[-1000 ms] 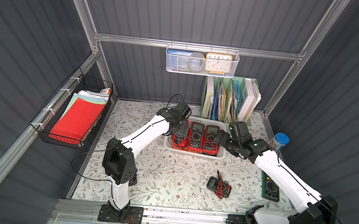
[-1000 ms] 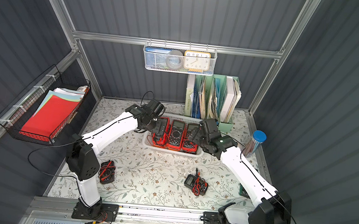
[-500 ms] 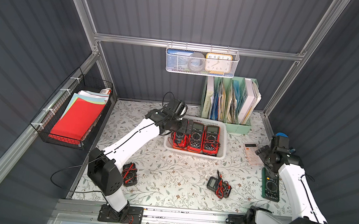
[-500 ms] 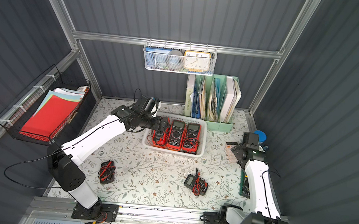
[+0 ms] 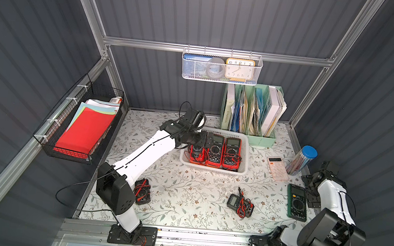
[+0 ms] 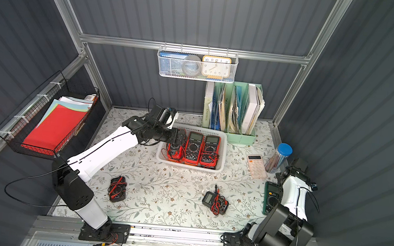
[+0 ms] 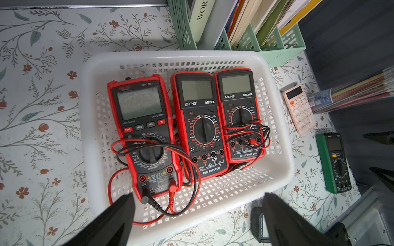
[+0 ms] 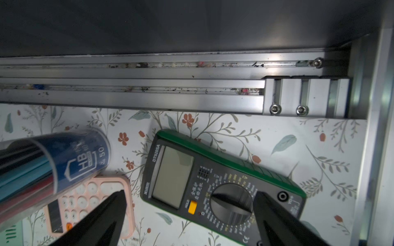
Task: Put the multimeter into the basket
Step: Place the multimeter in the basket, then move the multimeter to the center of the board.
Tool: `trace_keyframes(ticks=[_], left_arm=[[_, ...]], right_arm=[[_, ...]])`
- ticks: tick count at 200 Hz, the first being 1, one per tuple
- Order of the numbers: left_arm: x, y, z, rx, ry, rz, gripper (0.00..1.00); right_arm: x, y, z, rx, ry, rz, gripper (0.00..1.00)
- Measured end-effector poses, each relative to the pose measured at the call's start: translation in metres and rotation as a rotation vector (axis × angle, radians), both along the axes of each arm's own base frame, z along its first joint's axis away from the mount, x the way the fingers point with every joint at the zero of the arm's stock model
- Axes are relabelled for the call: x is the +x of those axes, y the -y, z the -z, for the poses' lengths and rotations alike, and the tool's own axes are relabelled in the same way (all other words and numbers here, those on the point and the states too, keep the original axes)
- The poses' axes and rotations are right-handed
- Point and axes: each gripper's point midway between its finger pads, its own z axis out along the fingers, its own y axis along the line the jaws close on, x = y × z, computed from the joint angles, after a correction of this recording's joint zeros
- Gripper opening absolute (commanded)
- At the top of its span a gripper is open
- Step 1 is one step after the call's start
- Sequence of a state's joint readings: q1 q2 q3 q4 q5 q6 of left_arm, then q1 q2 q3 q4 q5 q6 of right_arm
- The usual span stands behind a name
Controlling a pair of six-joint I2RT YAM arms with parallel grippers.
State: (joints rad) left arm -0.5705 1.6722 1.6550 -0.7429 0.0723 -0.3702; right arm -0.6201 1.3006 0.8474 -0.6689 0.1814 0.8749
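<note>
Three red multimeters (image 7: 200, 125) already lie in the basket (image 7: 170, 56) at twelve o'clock, but the green multimeter (image 5: 296, 205) at three o'clock sits untouched on the surface (image 5: 184, 184) beneath the right end effector (image 8: 189, 192), spread wide and empty like the left end effector (image 7: 197, 194).

Dark ribbed walls (image 5: 215, 13) (framed by aluminium rails (image 5: 149, 44)) enclose a floral-patterned tabletop (image 5: 196, 191).

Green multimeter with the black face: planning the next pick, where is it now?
In both top views the green multimeter lies flat on the floral table's right side, beside the right arm, nearer the robot than the pink calculator.
</note>
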Motion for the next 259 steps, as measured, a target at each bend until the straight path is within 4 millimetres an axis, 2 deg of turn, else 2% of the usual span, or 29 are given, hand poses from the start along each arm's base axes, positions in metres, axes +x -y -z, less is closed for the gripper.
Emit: trace_keyframes(ticks=[43,93,113,178,259], left_arm=[[0.0,0.0,-0.001,-0.003,0.002,-0.002,0.99],[0.001,0.002,-0.004,-0.021,0.005,-0.011,0.99],[0.002,0.002,-0.004,-0.024,0.007,-0.013,0.99],[0.002,0.003,-0.005,-0.025,0.008,-0.013,0.99],[0.001,0.001,-0.009,-0.028,0.019,-0.014,0.99]], right_arm=[[-0.007,-0.012,0.041,0.124,-0.034,0.012,0.98],[-0.004,-0.014,0.038,0.093,0.038,0.003,0.98],[-0.003,-0.021,0.036,0.077,0.082,-0.019,0.98],[0.008,-0.084,0.033,0.096,0.187,-0.176,0.98],[0.039,-0.173,0.03,0.184,0.154,-0.401,0.99]])
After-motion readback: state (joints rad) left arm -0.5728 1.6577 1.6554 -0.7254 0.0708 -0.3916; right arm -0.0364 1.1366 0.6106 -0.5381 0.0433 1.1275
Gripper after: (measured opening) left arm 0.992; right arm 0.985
